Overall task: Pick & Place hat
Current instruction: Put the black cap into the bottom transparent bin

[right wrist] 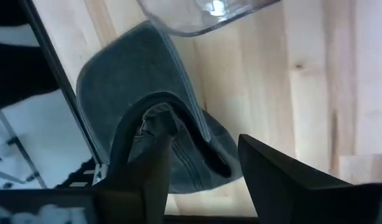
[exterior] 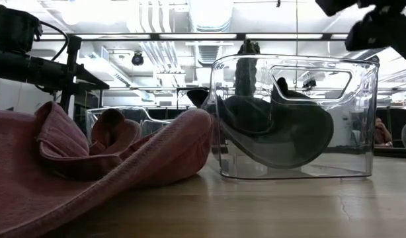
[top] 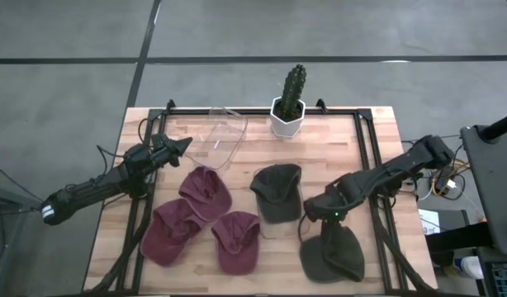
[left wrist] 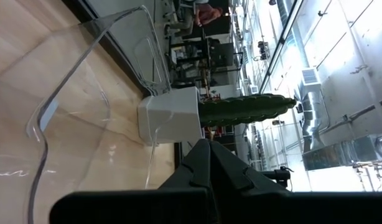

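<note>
potted cactus [top: 290,101] at table's [top: 377,132] far edge; person [left wrist: 209,12] in room beyond.

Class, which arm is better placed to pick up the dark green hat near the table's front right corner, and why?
Probably the right: its gripper hangs open directly above that dark green hat, while the left gripper waits across the table beside the clear bin.
</note>
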`<state>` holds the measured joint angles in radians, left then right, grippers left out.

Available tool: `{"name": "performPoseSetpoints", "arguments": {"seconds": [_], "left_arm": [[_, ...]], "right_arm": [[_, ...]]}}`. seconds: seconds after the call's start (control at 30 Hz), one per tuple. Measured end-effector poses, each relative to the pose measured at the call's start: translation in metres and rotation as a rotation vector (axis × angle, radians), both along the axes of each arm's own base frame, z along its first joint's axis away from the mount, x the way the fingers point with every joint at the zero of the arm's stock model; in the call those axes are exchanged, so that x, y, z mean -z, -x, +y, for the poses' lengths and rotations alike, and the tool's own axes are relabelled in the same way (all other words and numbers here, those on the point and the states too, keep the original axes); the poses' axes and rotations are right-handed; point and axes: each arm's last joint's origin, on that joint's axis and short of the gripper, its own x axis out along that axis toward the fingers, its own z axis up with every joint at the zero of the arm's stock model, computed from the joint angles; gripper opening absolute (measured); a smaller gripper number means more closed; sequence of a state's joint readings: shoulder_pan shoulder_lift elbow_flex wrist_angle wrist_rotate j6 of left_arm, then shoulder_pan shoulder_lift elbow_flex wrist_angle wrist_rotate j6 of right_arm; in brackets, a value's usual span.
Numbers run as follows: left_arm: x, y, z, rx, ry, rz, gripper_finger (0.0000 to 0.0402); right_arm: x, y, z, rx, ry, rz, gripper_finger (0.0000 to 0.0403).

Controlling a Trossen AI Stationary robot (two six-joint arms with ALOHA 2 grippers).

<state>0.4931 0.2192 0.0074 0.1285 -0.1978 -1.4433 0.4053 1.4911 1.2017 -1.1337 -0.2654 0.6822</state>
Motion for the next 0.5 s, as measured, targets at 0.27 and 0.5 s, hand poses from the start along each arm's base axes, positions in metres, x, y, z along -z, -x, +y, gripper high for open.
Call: {"name": "performPoseSetpoints", "arguments": {"seconds": [0.27, 0.5], "left_arm": [[0.0, 0.0, 0.0, 0.0, 0.007, -0.006, 0.0003], [0.0, 0.0, 0.0, -0.001, 0.025, -0.019, 0.0003]], "right_arm": [[0.036, -0.004, 0.005, -0.027, -0.025, -0.002, 0.0169], [0.058, 0.001, 0.006, -0.06, -0.056, -0.019, 0.0169]]}}
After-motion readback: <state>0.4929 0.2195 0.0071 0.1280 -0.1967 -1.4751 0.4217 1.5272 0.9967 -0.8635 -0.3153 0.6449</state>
